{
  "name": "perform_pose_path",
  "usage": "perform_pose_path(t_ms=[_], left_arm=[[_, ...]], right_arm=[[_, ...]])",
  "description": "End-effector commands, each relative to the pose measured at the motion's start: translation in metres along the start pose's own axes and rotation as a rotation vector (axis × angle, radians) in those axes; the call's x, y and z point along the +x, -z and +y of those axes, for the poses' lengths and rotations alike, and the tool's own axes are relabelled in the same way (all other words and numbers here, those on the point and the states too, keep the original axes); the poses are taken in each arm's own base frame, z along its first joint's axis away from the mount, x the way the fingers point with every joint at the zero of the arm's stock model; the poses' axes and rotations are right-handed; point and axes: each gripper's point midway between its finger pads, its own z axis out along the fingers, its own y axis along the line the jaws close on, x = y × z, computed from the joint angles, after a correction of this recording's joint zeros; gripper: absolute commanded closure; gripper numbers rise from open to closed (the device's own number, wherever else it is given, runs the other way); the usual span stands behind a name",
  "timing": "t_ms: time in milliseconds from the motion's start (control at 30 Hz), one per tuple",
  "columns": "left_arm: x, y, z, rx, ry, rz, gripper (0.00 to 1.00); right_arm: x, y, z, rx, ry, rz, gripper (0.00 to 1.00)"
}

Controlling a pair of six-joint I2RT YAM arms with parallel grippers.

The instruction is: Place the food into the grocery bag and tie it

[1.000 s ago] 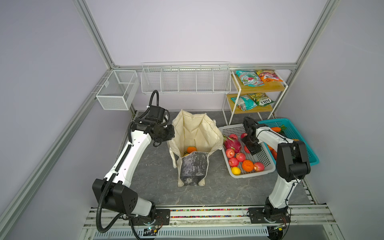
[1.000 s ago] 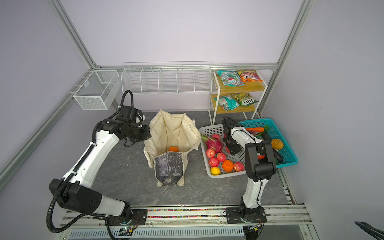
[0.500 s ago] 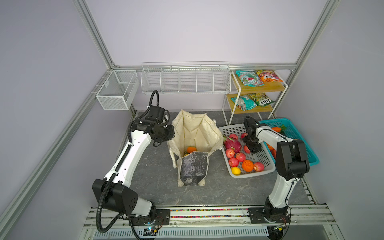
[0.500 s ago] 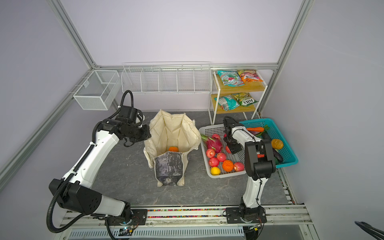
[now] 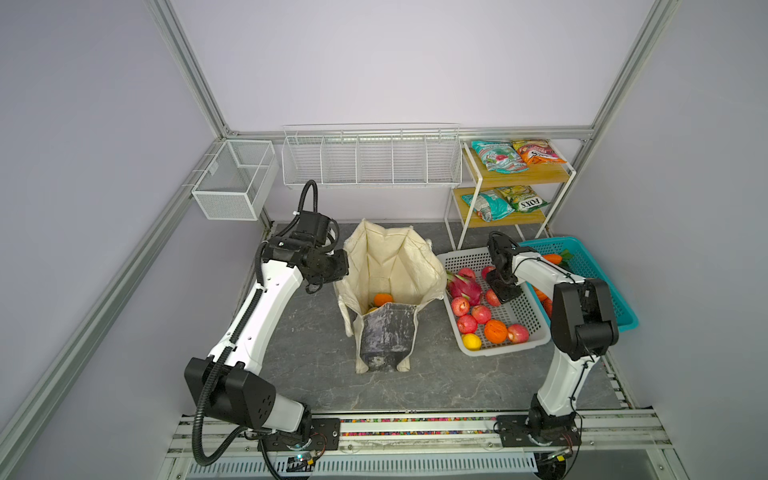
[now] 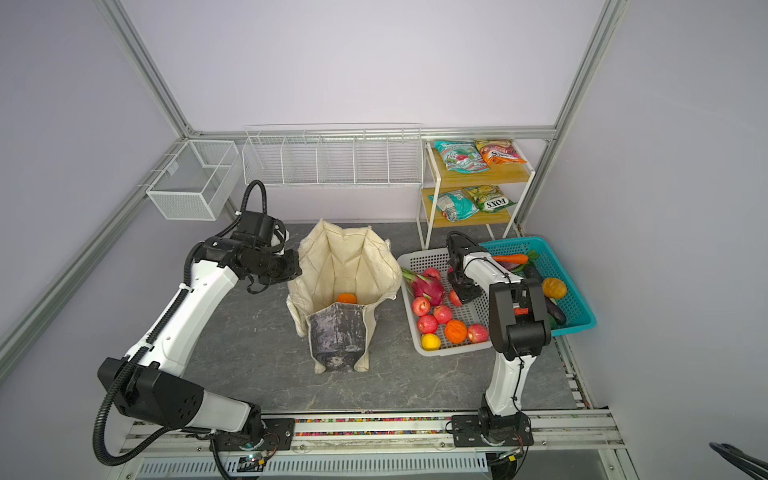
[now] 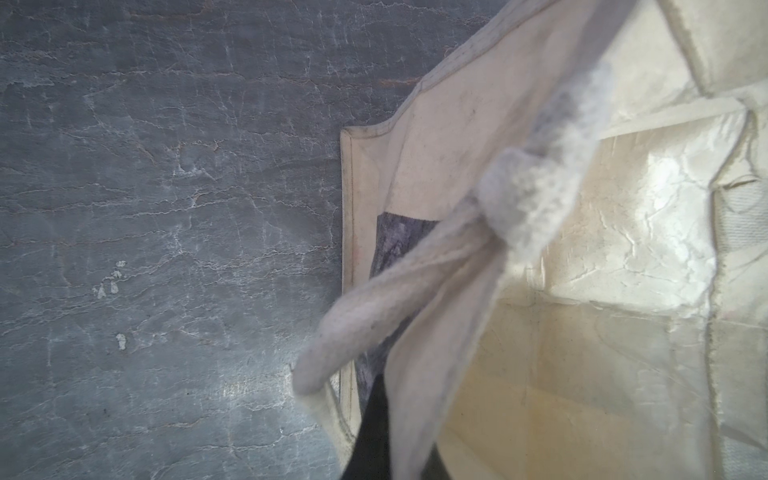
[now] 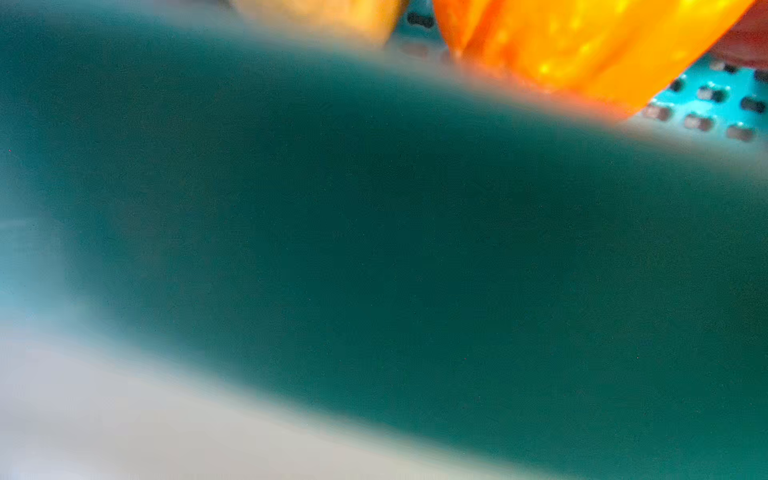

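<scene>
The cream grocery bag [image 5: 395,266] [image 6: 345,262] stands open mid-floor, its dark marbled panel [image 5: 386,336] facing front. An orange [image 5: 382,299] lies inside. My left gripper [image 5: 344,268] [image 6: 297,269] is shut on the bag's left rim, where cream cloth and strap [image 7: 415,282] run between its dark fingers [image 7: 374,436]. My right gripper [image 5: 498,293] [image 6: 463,293] is down in the white basket [image 5: 505,349], against a red apple [image 5: 491,297]. Its jaws are hidden from above. The right wrist view shows mostly a blurred teal basket wall [image 8: 374,228].
More red apples [image 5: 481,313], an orange [image 5: 496,330], a yellow fruit [image 5: 471,341] and a dragon fruit [image 5: 467,286] fill the white basket. The teal basket [image 5: 623,299] with vegetables sits right of it. Snack packets [image 5: 498,156] lie on a two-tier shelf behind. Wire baskets [image 5: 370,160] hang on the back wall.
The right arm has shifted slightly over the white basket. The left arm and the bag have stayed still.
</scene>
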Motion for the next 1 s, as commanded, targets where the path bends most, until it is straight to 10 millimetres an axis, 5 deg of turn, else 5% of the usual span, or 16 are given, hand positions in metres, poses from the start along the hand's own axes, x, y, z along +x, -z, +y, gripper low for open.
perform_pose_path(t_ms=[0,133,267,367,567,967], left_arm=[[-0.009,0.007,-0.002,-0.008,-0.022,-0.027,1.0],[-0.011,0.006,-0.002,-0.014,-0.028,-0.027,1.0],[-0.012,0.006,-0.002,-0.015,-0.028,-0.028,1.0],[-0.013,0.005,-0.002,-0.017,-0.029,-0.028,1.0],[-0.014,0.005,-0.003,-0.015,-0.031,-0.026,1.0],[-0.013,0.005,-0.003,-0.014,-0.032,-0.023,1.0]], right_arm=[[0.011,-0.004,0.003,-0.013,-0.028,0.045,0.49],[0.009,0.001,0.006,-0.026,-0.017,0.042,0.48],[0.014,0.005,0.006,-0.026,-0.005,0.051,0.31],[0.02,0.004,0.006,-0.024,0.004,0.064,0.3],[0.033,0.003,0.008,-0.027,0.03,0.074,0.39],[0.027,0.018,0.011,-0.063,0.029,0.056,0.57]])
